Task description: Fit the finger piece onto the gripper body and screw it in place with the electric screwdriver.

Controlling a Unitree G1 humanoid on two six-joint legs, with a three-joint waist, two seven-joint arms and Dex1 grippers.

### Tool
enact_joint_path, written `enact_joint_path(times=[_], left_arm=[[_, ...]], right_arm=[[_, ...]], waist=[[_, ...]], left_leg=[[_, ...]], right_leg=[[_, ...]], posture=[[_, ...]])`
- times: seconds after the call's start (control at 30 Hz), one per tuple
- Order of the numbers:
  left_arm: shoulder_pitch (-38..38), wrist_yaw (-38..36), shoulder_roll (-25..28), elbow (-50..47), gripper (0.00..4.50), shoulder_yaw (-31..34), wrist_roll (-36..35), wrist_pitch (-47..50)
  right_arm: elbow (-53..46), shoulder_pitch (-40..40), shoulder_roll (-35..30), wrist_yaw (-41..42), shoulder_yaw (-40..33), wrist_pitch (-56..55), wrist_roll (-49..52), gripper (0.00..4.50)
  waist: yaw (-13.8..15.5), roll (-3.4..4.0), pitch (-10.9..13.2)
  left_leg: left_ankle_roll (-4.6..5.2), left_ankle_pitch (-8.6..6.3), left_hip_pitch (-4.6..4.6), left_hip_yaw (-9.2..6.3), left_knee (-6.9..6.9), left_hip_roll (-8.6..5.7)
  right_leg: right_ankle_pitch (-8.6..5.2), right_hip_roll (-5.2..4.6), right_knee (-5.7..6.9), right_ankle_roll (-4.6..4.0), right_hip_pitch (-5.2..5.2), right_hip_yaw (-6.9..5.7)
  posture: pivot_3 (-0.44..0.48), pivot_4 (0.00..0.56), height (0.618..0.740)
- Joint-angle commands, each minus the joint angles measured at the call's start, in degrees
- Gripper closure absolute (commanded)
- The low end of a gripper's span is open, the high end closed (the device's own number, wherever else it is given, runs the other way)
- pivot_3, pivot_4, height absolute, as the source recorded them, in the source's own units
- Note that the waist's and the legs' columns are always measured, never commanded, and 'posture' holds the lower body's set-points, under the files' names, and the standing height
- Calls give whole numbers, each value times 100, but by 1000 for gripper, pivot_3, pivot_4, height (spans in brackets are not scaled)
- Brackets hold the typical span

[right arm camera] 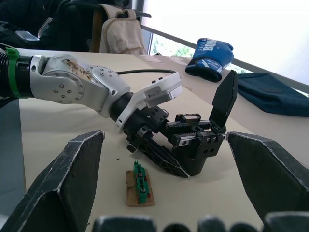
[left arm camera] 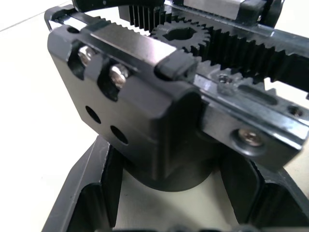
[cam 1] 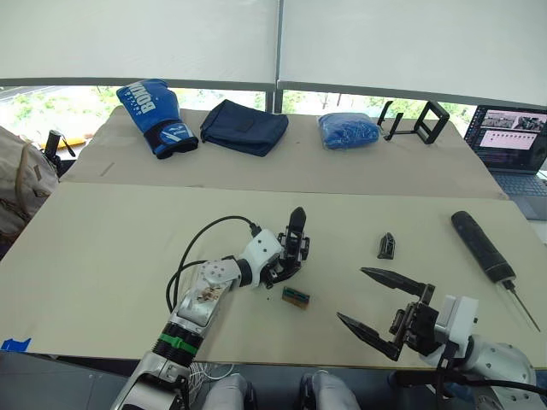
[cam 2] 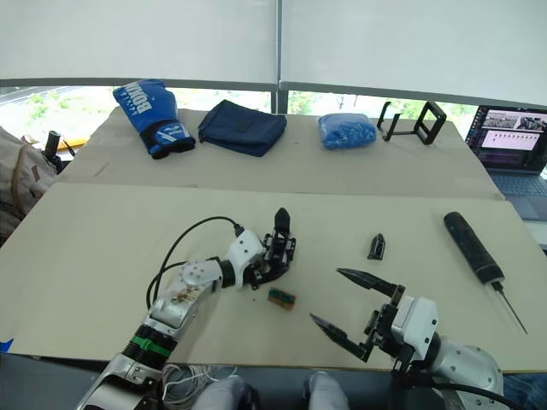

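Beige table (cam 1: pixel 128 256) (window behind): left pincer (cam 1: pixel 286 266) clamps the gripper body (cam 1: pixel 295 243); right pincer (cam 1: pixel 376 307) gapes.

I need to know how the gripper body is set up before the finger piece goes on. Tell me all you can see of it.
The gripper body is black, seemingly plastic and metal, with a round base standing on the table. On top sit toothed racks meshing with a central gear, plus silver screw heads. One pointed finger sticks up. The left end effector is closed around its base. The finger piece lies apart from it.
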Motion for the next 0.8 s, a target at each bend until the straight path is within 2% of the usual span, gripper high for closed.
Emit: enact_joint_path(times=[0.03,0.13,0.17,0.2,0.3,0.6,0.8], left_arm=[[-63,88,-54,103,2185,89,-69,-154],[-26,175,-69,201,2185,143,-74,-152],[-8,195,-72,231,1385,170,-91,-158],[9,180,-65,251,1156,188,-118,-161],[68,17,5,233,44,241,-242,-195],[277,-865,925,-101,44,728,-878,-76],[851,-2253,1995,-461,44,1495,-1924,-77]], right_arm=[[-134,-36,-61,19,-86,-20,53,0],[-114,-21,-65,37,-109,-40,59,0],[-106,-14,-66,46,-119,-49,62,0],[-99,-6,-65,52,-128,-56,63,0],[-106,23,-52,55,-151,-65,67,0],[-158,484,-23,137,-399,-163,153,0],[367,1394,539,-141,-1103,-522,66,0]], waist=[[5,3,-2],[13,12,-7],[14,14,-8],[15,15,-9],[10,17,-10],[-42,22,-13],[-30,30,-14]], left_leg=[[1,0,4,0,0,0],[2,-1,15,0,-1,0],[4,-3,16,0,-2,0],[5,-4,17,0,-2,0],[6,-4,24,-1,-4,0],[-2,-1,31,-1,-13,9],[-8,0,29,-4,-21,12]], right_leg=[[0,-1,-1,0,5,0],[0,-3,-2,0,15,0],[0,-4,-2,0,16,1],[0,-4,-2,0,17,1],[0,-6,-2,0,22,2],[-1,-9,-2,-1,22,2],[-19,-28,-4,15,17,5]], posture=[[0,150,740],[0,150,740],[0,150,740],[0,150,740],[0,150,740],[0,150,740],[0,150,740]])
